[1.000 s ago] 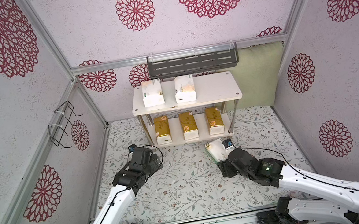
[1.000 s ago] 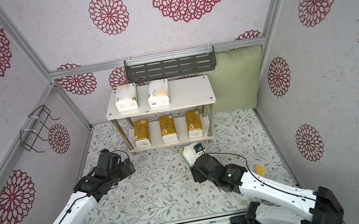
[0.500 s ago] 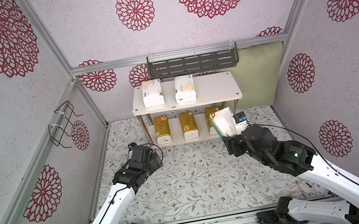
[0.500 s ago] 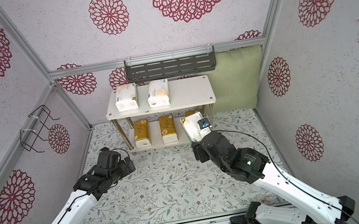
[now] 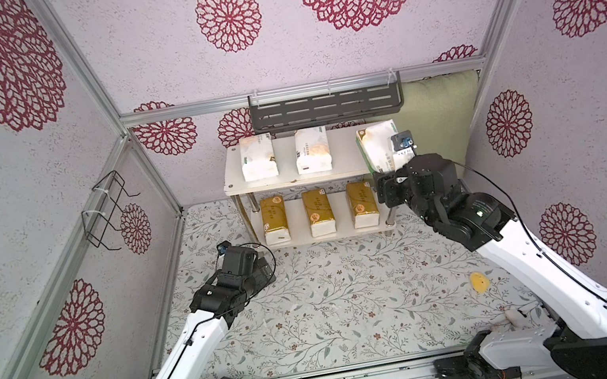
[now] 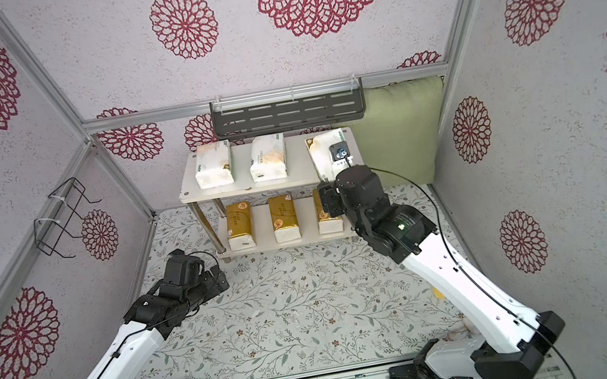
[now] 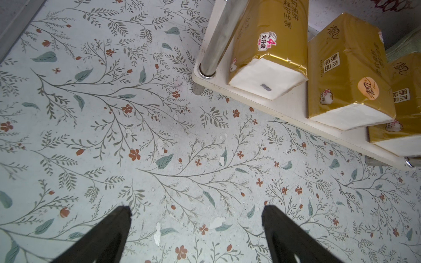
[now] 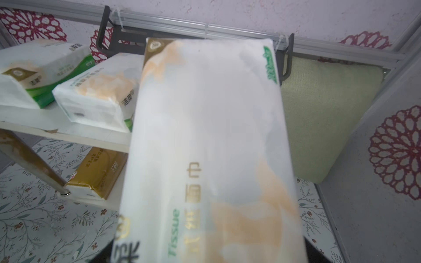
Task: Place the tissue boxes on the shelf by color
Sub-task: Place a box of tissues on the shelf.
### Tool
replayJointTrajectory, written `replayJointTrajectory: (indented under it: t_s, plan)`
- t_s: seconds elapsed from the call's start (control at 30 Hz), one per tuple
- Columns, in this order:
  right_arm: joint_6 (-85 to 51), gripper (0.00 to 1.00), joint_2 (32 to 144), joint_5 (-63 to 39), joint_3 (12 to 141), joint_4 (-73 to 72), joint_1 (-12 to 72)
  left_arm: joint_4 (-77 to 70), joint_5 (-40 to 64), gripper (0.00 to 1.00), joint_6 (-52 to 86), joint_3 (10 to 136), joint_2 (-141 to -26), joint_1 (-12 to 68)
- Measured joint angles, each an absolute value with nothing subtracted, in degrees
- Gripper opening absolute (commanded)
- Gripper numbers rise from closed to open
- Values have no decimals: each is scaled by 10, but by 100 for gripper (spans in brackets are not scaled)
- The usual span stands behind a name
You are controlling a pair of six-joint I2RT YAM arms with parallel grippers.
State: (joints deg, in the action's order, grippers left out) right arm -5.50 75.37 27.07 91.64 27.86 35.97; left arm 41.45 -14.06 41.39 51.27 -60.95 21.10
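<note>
At the right end of the shelf (image 5: 285, 160) top board, my right gripper (image 5: 389, 174) clasps the white pack (image 5: 375, 143), likely light and squashy, by its near end; my left gripper (image 7: 196, 218) gapes empty.

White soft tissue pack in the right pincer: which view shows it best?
Right wrist view: the white tissue pack fills the frame, print readable. Both top views show it small, partly hidden; the left wrist view lacks it.
</note>
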Motion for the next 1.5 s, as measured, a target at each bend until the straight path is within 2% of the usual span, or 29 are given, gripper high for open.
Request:
replayJointTrajectory:
  t_s: [0.3, 0.67, 1.03, 1.2, 1.5]
  plan:
    - [-56, 75, 876, 221, 1016, 268, 300, 414, -130, 97, 414, 513, -607, 211]
    - [-77, 75, 977, 201, 1137, 300, 290, 416, -126, 97, 418, 505, -602, 211]
    - [-92, 80, 1001, 204, 1169, 343, 290, 416, -126, 97, 419, 503, -596, 211]
    - [-101, 86, 1003, 209, 1169, 347, 290, 417, -126, 97, 419, 503, -596, 211]
    - [-107, 91, 1004, 213, 1164, 342, 290, 416, -126, 97, 419, 503, -596, 211]
